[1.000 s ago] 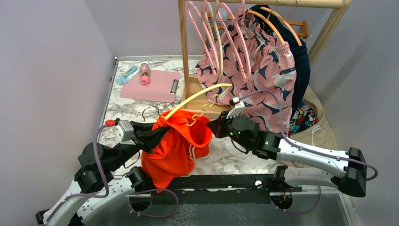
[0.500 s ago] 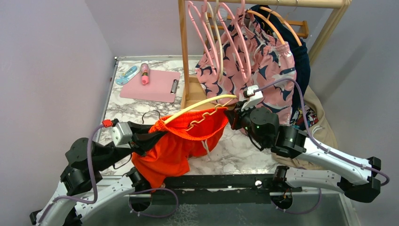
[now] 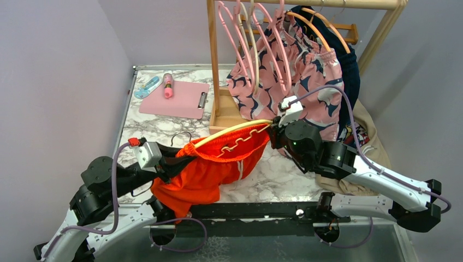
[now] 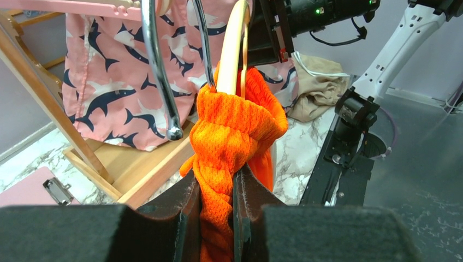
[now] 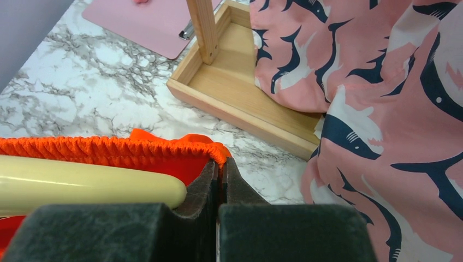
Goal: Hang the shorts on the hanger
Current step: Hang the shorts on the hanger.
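Orange shorts (image 3: 202,174) stretch mid-frame, our left claw (image 3: 173,163) and right claw (image 3: 271,133) each clamped on them. Next, we judge, their top edge must settle over the hanger (image 3: 235,129).

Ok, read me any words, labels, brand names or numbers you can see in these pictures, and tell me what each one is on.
No text can be read in any view.
Pink tube on the clipboard: any label is too small to read.
Multicoloured printed fabric at the far right: too blurred to tell whether it holds words.
Shorts, hanger, shark-pattern shorts: no words or numbers show.
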You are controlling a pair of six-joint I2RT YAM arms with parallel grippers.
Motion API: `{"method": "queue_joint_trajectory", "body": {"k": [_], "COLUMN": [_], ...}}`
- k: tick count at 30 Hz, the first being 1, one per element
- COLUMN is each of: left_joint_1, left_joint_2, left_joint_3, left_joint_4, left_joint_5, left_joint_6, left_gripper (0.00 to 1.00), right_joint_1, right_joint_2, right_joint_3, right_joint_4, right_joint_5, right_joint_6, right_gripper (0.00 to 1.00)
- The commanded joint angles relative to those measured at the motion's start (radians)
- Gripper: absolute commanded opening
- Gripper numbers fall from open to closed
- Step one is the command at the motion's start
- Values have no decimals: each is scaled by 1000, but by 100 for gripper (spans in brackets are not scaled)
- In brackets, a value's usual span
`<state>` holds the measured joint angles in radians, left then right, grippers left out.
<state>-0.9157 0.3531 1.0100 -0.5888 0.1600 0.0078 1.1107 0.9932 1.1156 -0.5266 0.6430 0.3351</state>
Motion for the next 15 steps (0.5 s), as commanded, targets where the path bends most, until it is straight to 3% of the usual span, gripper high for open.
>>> {"method": "queue_joint_trajectory", "body": {"k": [1,15], "left_joint_1": [3,2], "left_joint_2": [-13,-4], "left_joint_3": [43,14], "left_joint_4": [42,-3], "left_joint_5": [5,-33], "left_joint_6": [20,43], "left_gripper": [0,0], "right_joint_1": [-13,-18], "right_joint_2": [-16,-36], "right_joint_3": [36,51], "right_joint_4": [-65,-90], "right_joint_5": [103,141], "right_joint_6": [-42,-99], "right_gripper": [1,1]}}
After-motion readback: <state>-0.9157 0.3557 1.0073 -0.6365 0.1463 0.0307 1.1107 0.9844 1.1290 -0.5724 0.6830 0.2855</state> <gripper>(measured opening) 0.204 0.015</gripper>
